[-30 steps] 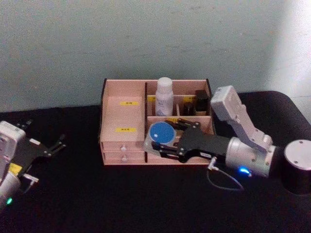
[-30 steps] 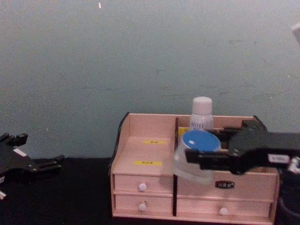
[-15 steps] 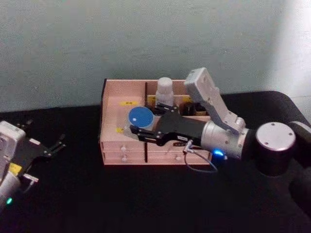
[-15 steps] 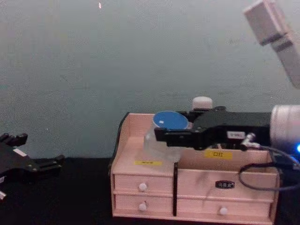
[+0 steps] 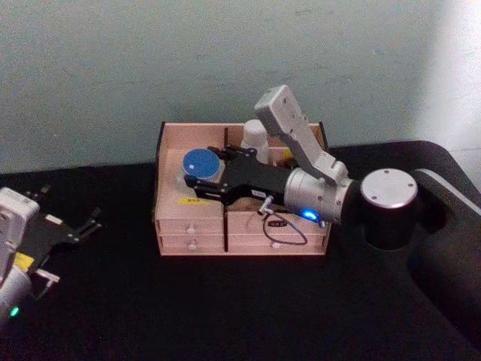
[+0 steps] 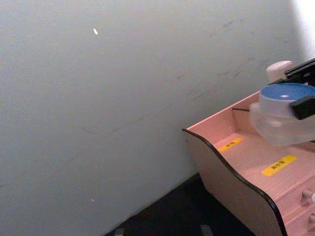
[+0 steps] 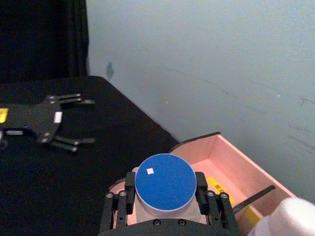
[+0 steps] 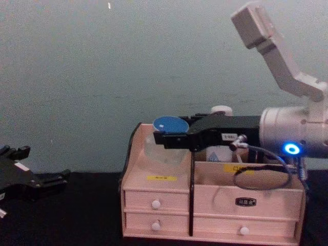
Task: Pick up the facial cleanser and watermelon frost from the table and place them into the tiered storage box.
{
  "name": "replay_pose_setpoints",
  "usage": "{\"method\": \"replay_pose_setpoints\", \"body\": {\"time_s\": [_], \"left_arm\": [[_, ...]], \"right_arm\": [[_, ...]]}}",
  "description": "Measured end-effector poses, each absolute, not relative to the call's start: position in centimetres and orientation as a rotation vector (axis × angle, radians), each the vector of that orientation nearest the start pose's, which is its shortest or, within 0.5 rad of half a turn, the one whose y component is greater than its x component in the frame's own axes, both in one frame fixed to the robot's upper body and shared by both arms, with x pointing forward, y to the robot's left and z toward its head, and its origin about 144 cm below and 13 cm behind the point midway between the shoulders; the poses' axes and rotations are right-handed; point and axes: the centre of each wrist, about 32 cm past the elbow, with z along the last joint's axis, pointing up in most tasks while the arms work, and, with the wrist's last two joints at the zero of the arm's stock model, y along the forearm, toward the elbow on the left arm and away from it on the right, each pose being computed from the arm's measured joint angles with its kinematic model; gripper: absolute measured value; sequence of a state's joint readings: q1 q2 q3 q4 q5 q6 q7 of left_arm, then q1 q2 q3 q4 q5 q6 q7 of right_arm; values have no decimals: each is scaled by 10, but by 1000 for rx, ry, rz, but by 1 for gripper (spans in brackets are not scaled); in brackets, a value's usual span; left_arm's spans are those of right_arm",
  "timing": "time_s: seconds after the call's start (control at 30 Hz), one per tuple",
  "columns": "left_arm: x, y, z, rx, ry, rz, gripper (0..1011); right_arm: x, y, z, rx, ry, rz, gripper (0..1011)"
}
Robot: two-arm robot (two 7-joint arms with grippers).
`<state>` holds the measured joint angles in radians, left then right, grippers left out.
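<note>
Black counter, contents listed from the robot's left.

Item 1: left gripper. It was low over the counter's left side. Its jaws were spread wide apart, with nothing between them.

Item 2: tiered storage box. It was pale pink wood with dark edges, yellow labels and white-knobbed drawers. It stood well to the right of the left jaws and directly beneath the right jaws.

Item 3: watermelon frost. This was a clear jar with a round blue lid. It was upright, clamped between the right jaws, and hung over the box's left stepped compartment. Whether its base touched the step could not be told.

Item 4: right gripper. It reached in from the right across the top of the box. Its jaws were closed against opposite sides of the jar, just under the lid.

Item 5: facial cleanser. This white bottle stood in a rear compartment of the box, behind and to the right of the right jaws. Its rounded cap showed above the gripper's black body.
</note>
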<state>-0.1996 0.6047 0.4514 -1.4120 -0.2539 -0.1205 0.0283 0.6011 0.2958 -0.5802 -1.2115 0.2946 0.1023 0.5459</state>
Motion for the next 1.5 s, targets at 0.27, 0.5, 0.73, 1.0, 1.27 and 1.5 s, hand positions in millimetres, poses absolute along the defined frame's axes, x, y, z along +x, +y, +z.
{"method": "replay_pose_setpoints", "body": {"time_s": [0.27,0.5,0.73,1.0,1.27,1.5], "left_arm": [[489,310,1140,304,-285,1248,1001],[489,310,1140,305,-285,1248,1001],[489,310,1140,304,-285,1248,1001],[489,310,1140,304,-285,1248,1001],[489,310,1140,305,-285,1248,1001],[489,310,1140,304,-285,1248,1001]], "right_arm": [[606,-177,1221,-234,-94,-673,717],[615,-170,1220,-258,-79,-701,717],[621,-167,1215,-282,-53,-719,717],[626,-166,1213,-290,-33,-727,717],[626,-166,1213,-292,-31,-728,717],[626,-166,1213,-291,-33,-727,717]]}}
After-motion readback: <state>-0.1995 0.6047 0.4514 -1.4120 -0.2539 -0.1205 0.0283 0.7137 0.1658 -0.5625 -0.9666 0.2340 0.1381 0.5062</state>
